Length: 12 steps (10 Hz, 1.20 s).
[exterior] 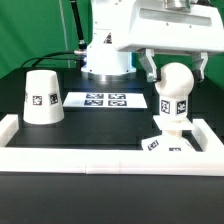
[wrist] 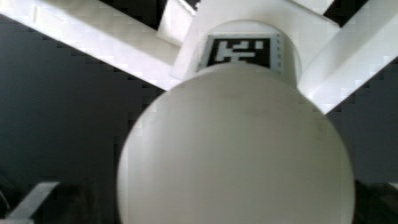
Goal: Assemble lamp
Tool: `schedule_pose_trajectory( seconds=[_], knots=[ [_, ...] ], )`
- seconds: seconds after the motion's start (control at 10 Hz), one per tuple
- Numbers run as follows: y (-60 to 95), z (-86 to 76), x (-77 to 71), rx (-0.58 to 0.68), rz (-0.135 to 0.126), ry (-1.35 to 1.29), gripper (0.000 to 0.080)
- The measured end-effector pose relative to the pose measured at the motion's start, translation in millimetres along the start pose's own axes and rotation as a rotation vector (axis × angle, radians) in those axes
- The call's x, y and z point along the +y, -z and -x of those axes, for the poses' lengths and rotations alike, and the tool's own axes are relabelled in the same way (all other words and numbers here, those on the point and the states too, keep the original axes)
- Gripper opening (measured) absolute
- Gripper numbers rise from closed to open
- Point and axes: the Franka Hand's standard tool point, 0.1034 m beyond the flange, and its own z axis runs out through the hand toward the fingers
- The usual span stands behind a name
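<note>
The white ball bulb (exterior: 177,82) stands upright on its short tagged stem (exterior: 178,106) on the flat square base plate (exterior: 165,143), at the front of the exterior view's right. My gripper (exterior: 176,79) is open. Its two fingers flank the ball with a small gap on each side. In the wrist view the bulb (wrist: 222,140) fills the picture between the fingers, with the stem's tag (wrist: 244,52) beyond it. The truncated-cone shade (exterior: 42,97) stands alone on the table at the exterior view's left.
The marker board (exterior: 105,100) lies flat mid-table between shade and bulb. A raised white rim (exterior: 70,156) frames the black table along the front and sides; the base plate sits in its front corner. The robot's base (exterior: 105,60) stands behind the marker board.
</note>
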Motion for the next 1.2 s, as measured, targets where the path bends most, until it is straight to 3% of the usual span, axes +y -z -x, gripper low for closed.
schedule_pose_trajectory(
  seconds=[0.1, 0.2, 0.4, 0.5, 0.6, 0.9, 1.2],
  knots=[
    [0.8, 0.5, 1.2, -0.006, -0.002, -0.002, 0.0699],
    [0.1, 1.3, -3.0, -0.041, -0.022, -0.006, 0.0699],
    [-0.5, 1.4, -2.7, -0.049, -0.025, -0.007, 0.0699],
    [-2.7, 6.2, -11.6, -0.144, -0.07, -0.031, 0.0699],
    [-1.7, 1.0, -12.9, -0.202, -0.095, -0.027, 0.0699],
    [-1.1, -0.1, -11.8, -0.368, -0.15, -0.014, 0.0699],
    [-3.6, -4.0, -4.9, -0.38, -0.154, -0.015, 0.0699]
  ],
)
